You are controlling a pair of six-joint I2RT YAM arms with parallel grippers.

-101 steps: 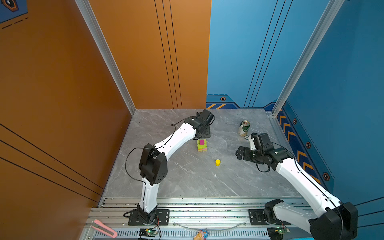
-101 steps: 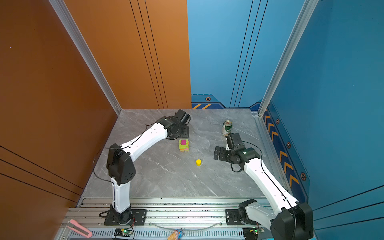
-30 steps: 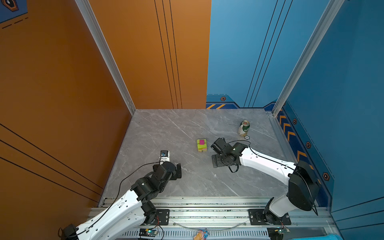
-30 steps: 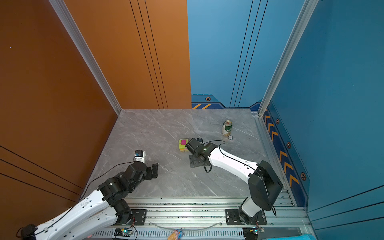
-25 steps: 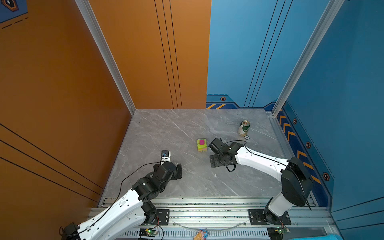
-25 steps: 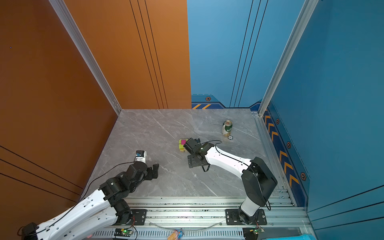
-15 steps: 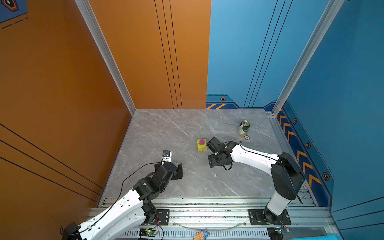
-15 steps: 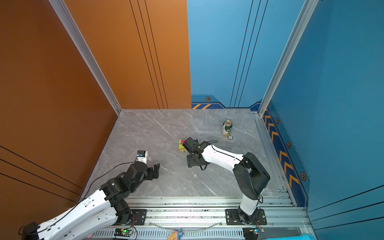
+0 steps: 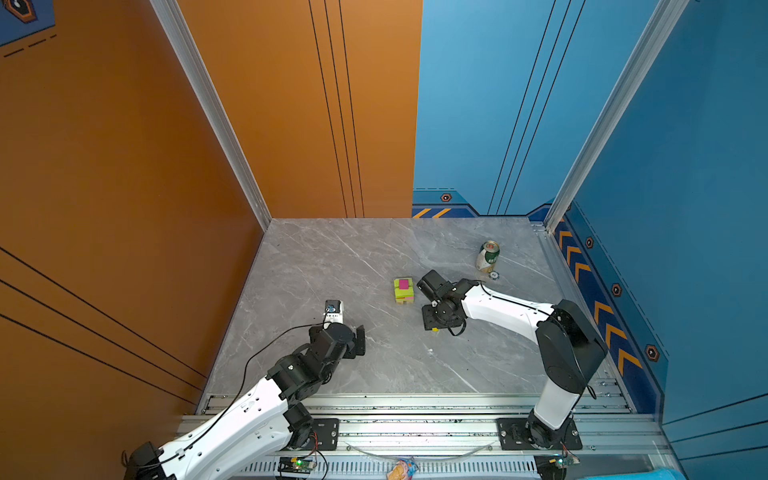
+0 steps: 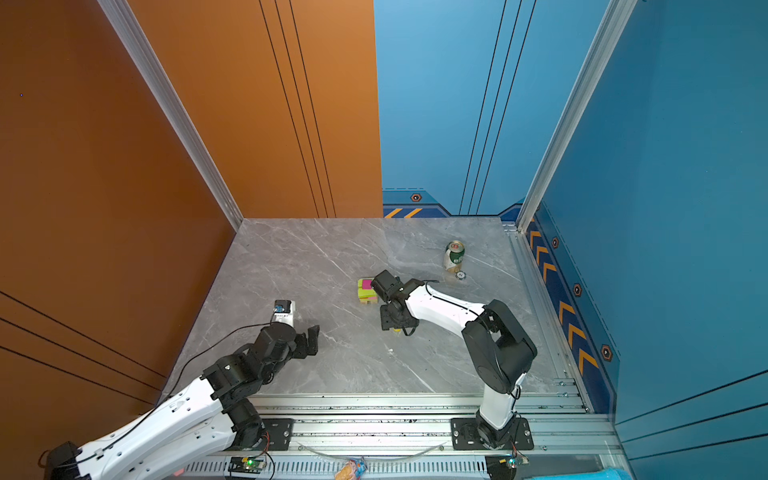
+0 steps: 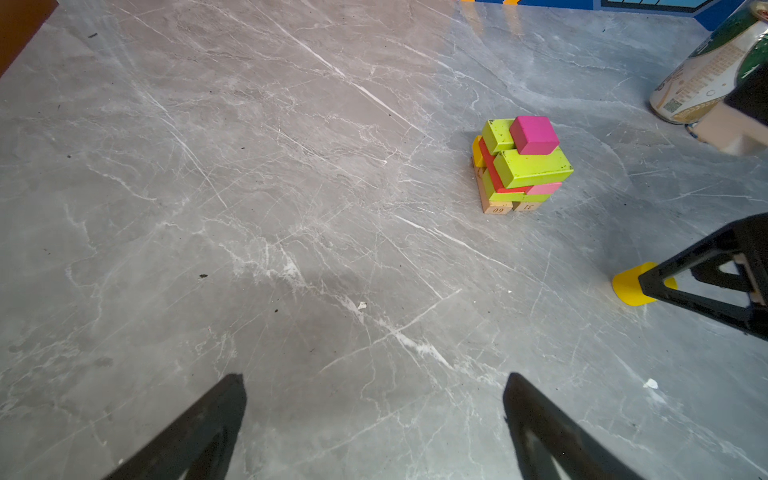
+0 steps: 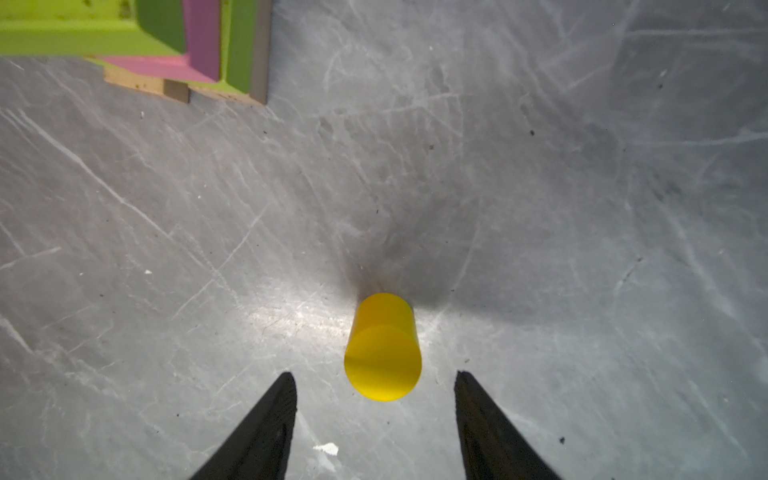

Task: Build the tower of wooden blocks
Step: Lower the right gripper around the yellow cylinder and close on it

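Your right claw [image 12: 374,373] straddles the yellow cylinder [image 12: 382,349] w/ gaps both sides, gripping nothing, nr the tower [image 11: 521,166] mid-tabletop [image 11: 249,166]. Left claw [image 11: 374,376] wide open, empty, toward front edge. Tan bars [image 11: 498,210] read "09", "31".

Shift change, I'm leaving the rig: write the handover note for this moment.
Left gripper: open, empty, over bare grey marble table.
Right gripper: open, jaws either side of the upright yellow wooden cylinder, gaps showing, no grip.
Done: multicoloured wood block tower stands, tan bars lowest, magenta cube on top.
Left: grip the cylinder, set it on the tower.
Green-white drink can is no part of it.
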